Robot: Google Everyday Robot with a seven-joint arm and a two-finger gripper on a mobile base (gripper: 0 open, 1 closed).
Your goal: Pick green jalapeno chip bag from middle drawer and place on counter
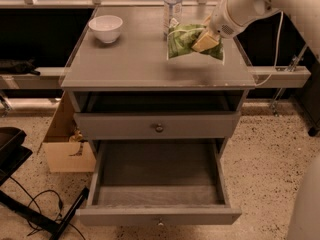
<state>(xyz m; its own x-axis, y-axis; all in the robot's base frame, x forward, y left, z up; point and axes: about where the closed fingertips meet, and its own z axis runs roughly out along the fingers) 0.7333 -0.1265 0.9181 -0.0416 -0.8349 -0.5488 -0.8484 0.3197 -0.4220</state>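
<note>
I see a white bowl (105, 28) on the desk (130, 66), back left. Below, the middle drawer (159, 216) stands pulled out. A water bottle (172, 6) stands at the back. Just right of it, the green jalapeno chip bag (184, 39) is over the desk, pinched in my gripper (204, 42).

Speckled terrazzo floor (265, 149), cardboard box (65, 154) at left, pale rail (280, 75) behind, dim light

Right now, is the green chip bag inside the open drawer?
No: the middle drawer lies bare, and the gripper, jaws shut on the green jalapeno chip bag, is over the counter.
</note>
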